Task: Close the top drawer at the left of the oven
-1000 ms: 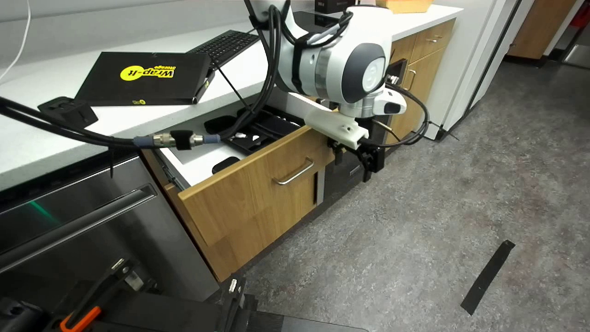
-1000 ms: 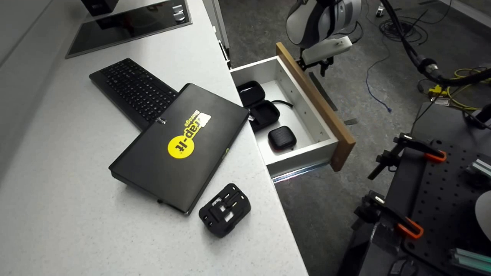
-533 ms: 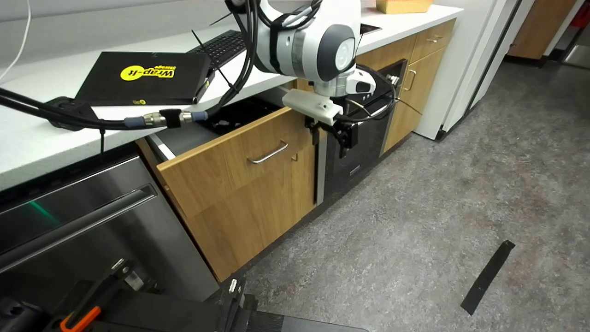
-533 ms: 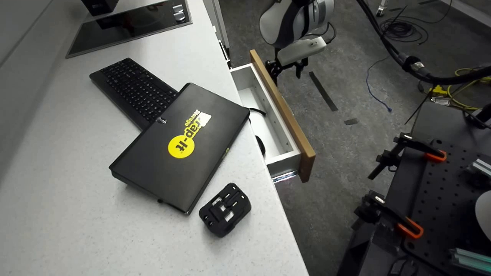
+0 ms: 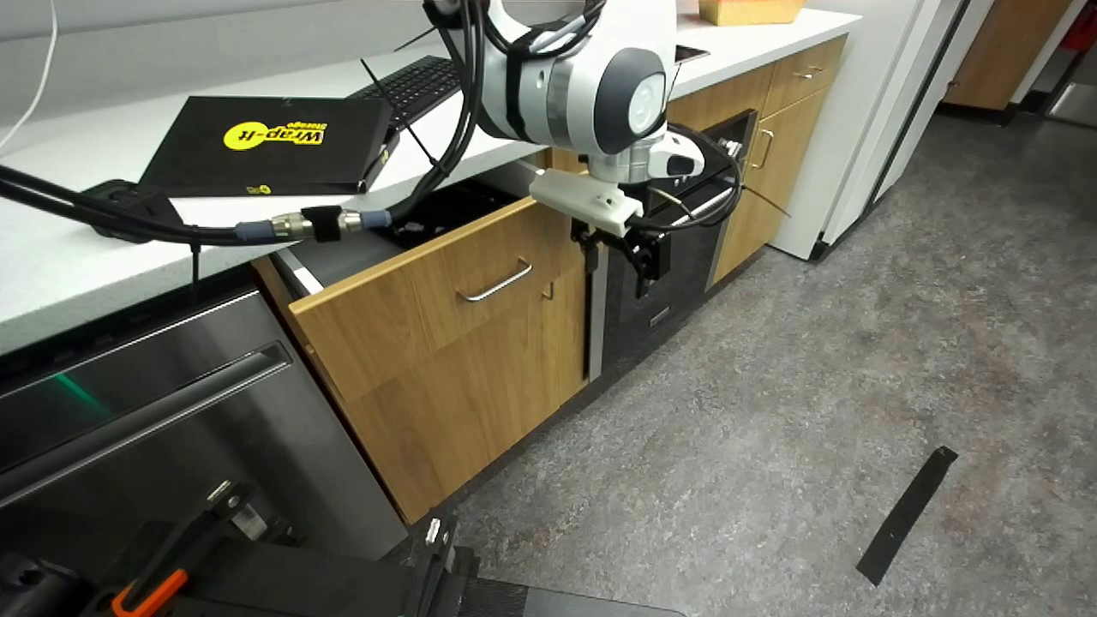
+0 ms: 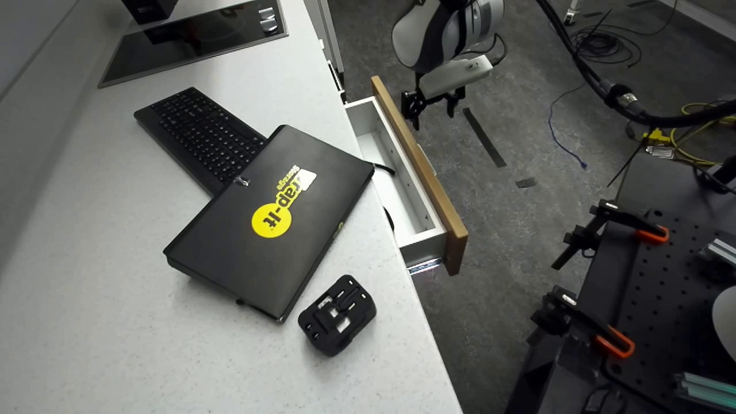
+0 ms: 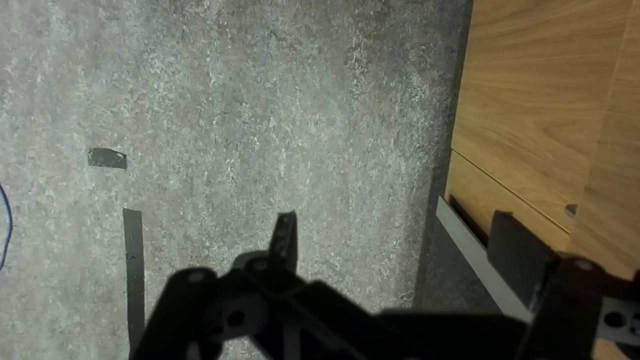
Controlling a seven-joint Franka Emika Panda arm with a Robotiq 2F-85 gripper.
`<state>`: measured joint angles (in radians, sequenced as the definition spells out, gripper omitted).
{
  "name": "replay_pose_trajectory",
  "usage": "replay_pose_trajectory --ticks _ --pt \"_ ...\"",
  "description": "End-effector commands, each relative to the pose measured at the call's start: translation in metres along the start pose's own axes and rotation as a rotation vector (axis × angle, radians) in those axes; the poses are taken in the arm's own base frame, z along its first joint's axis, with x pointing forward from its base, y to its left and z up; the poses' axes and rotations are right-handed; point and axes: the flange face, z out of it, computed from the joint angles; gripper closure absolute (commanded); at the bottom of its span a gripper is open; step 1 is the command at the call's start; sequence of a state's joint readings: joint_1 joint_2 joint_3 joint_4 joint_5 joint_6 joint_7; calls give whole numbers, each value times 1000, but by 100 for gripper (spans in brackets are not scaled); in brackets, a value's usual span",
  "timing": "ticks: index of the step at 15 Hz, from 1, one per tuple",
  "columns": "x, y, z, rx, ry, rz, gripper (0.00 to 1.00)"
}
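The top drawer (image 5: 411, 313) has a light wood front with a silver bar handle (image 5: 497, 283). It stands partly pulled out; its white inside shows in an exterior view, its front edge there too (image 6: 444, 202). The black oven (image 5: 686, 266) is beside it, partly hidden by my arm. My gripper (image 5: 617, 278) is open and empty, in front of the drawer front's oven-side end. In an exterior view a narrow gap shows between the gripper (image 6: 433, 118) and the front. In the wrist view the gripper (image 7: 394, 220) has its fingers wide apart, with the drawer front (image 7: 615, 190) at the right.
A black Wrap-It box (image 6: 270, 218), a keyboard (image 6: 201, 138) and a black adapter (image 6: 338, 315) lie on the white counter (image 6: 218, 362). A stainless-steel appliance (image 5: 197, 411) adjoins the drawer. A black table with clamps (image 6: 661, 276) stands opposite. Arm cables hang near the drawer.
The drawer has slid well inward, mostly in the first half second, with my gripper moving along. Since then the drawer has gone in slightly more and the gripper has shifted slightly away from its front.
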<state>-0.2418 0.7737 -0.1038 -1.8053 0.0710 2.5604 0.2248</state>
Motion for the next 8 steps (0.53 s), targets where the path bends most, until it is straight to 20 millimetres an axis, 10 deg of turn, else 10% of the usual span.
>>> replay_pose_trajectory --ticks 1,8 --pt "3 -5 14 85 -49 -13 0" --pt "-8 -47 57 244 -123 -82 0"
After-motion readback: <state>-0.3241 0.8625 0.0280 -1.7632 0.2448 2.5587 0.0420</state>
